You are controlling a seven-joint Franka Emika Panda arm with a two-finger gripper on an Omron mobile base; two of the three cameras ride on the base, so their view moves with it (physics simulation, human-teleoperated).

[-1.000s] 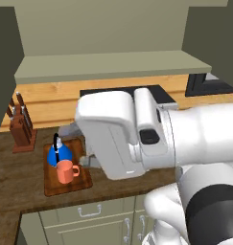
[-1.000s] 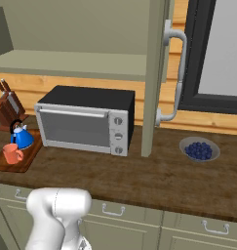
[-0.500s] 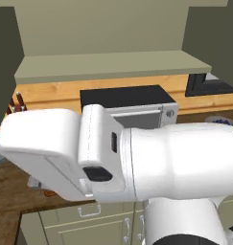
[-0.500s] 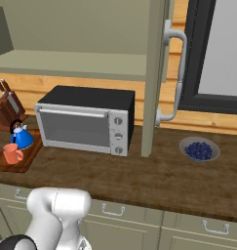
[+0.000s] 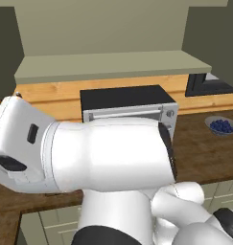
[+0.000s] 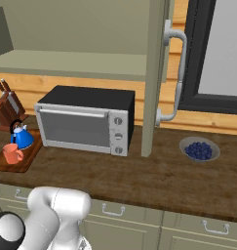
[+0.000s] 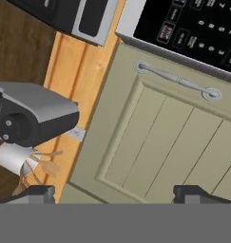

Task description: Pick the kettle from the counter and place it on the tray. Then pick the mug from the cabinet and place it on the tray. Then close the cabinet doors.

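So the pincer [image 7: 114, 192] has its two dark tips standing wide apart with nothing between them, aimed at an olive-green panelled cabinet door [image 7: 169, 137] with a curved silver bar handle [image 7: 176, 80]. In the hand view there's also a grey and black appliance [image 7: 29, 114] next to that door, plus a white cup holding some thin sticks [image 7: 22, 163], can't really tell what those are.

Over in the right base view the small glossy blue dome kettle [image 6: 22, 137] with its thin black arched handle sits on the flat reddish-brown wooden tray [image 6: 23, 161], and the little salmon-orange mug [image 6: 11, 153] stands on the tray too, just in front of the kettle. A wooden knife block [image 6: 7, 108] is behind them.

The tray lies on the dark brown wood-grain tabletop [image 6: 154, 178], left of a black and silver toaster oven [image 6: 86, 121]. A grey bowl of blue berries [image 6: 199, 149] is well off to the right. The olive-green wall cabinet [image 6: 81, 44] is open, its right door [image 6: 155, 73] seen edge-on.
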